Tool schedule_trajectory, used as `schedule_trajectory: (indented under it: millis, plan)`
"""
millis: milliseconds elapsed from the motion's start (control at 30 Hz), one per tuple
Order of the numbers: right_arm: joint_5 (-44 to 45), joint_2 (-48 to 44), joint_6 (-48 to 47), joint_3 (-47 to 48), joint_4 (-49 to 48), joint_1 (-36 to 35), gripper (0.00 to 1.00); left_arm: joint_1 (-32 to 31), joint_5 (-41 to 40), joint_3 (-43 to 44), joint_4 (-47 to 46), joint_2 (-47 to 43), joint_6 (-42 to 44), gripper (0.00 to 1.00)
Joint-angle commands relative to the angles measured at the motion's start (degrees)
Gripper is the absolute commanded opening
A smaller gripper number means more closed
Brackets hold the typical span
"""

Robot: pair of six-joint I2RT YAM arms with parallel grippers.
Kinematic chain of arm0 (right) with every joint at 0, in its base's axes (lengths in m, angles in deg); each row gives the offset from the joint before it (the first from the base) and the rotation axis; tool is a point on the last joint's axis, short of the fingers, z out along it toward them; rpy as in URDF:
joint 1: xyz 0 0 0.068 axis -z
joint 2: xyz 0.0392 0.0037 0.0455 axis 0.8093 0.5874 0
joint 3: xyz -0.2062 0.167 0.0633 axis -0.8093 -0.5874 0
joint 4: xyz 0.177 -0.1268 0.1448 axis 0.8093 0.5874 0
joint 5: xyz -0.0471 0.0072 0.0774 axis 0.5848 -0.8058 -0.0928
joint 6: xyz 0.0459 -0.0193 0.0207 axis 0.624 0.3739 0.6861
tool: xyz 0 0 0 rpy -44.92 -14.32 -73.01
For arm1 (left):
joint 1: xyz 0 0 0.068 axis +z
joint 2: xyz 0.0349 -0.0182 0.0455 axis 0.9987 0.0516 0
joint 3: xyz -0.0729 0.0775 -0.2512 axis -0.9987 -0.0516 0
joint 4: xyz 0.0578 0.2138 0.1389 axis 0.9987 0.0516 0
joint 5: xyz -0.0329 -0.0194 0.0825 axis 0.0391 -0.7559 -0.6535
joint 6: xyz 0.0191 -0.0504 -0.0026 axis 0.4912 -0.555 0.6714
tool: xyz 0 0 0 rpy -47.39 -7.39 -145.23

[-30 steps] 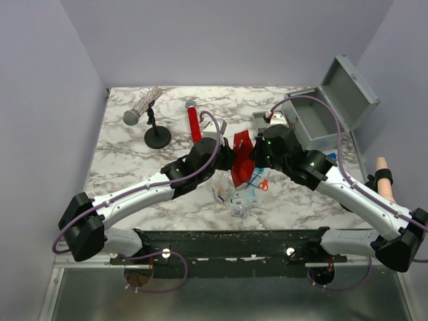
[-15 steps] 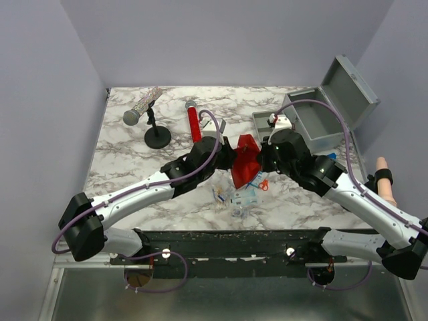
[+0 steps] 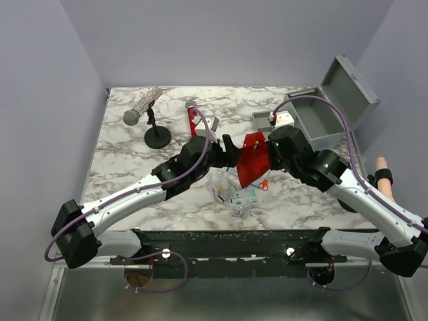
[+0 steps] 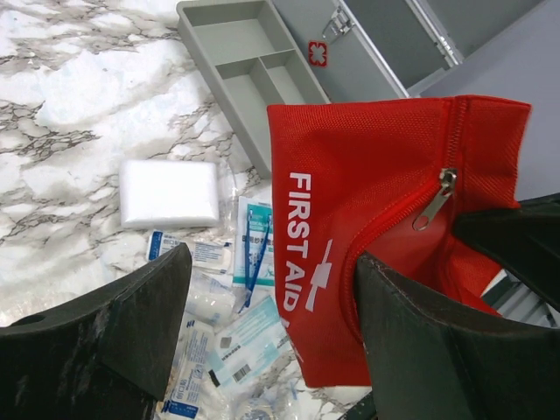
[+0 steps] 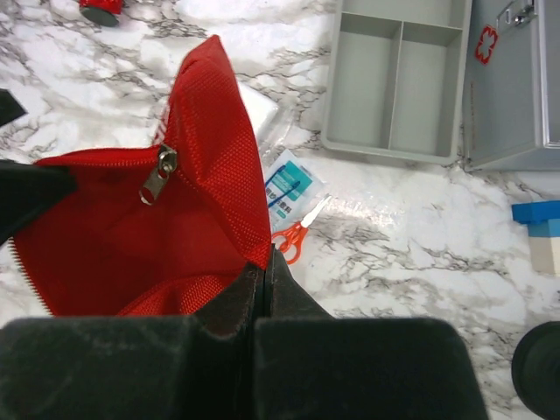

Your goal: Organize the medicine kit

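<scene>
Marbled tabletop [image 3: 127, 167]. Beyond the right pincer [image 5: 262, 273]: grey divided tray [image 5: 398, 83], just beside the open medicine kit [image 5: 512, 87]. Nearer that pincer: orange scissors [image 5: 293, 238]. Below the left pincer [image 4: 271, 271]: white pad [image 4: 169, 194], loose sachets [image 4: 232, 337].

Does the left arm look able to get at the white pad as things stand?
Probably yes: the left gripper is open, the pad lies uncovered, and the pouch hangs off to its side.
</scene>
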Motion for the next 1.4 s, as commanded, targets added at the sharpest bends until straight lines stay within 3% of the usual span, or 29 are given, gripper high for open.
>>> schedule_trajectory:
  millis: [0, 167, 367, 567, 700, 800, 900, 1167, 1367]
  plan:
    - [4.6, -1.8, -2.9, -0.4, 4.7, 0.3, 0.01, 0.9, 1.5, -3.6, -4.9, -5.5, -0.9, 0.85]
    - [1.0, -2.5, -0.4, -3.0, 1.6, 0.3, 0.01, 0.9, 4.9, -5.7, -8.3, -7.1, -3.0, 0.99]
    - [8.5, 0.1, 0.3, -0.4, 7.0, 0.3, 0.01, 0.9, 3.5, -4.3, -4.3, -6.8, -3.5, 0.99]
    - [8.9, -1.3, -0.7, -2.0, 6.9, 0.3, 0.01, 0.9, 3.5, -10.9, -9.0, -7.4, -7.3, 0.96]
    - [9.0, -3.5, 0.1, -4.3, 8.1, 0.3, 0.01, 0.9, -1.6, -15.6, -5.1, -6.9, -14.4, 0.93]
    - [8.2, -6.4, 0.8, -8.2, 5.6, 0.3, 0.01, 0.8, -10.9, -17.3, -0.1, -6.1, -17.2, 0.94]
    - [6.1, -8.6, 1.7, -11.3, 3.4, 0.2, 0.01, 0.8, -14.6, -16.0, 3.5, -3.9, -14.9, 0.99]
    - [3.1, -10.5, 4.1, -17.8, -0.7, 0.3, 0.01, 0.8, -10.5, -13.0, 15.3, -3.3, -13.8, 0.97]
    - [2.5, -12.3, 4.1, -20.6, -4.5, 0.3, 0.01, 2.7, -4.2, -21.4, 8.0, -6.5, -13.8, 0.93]
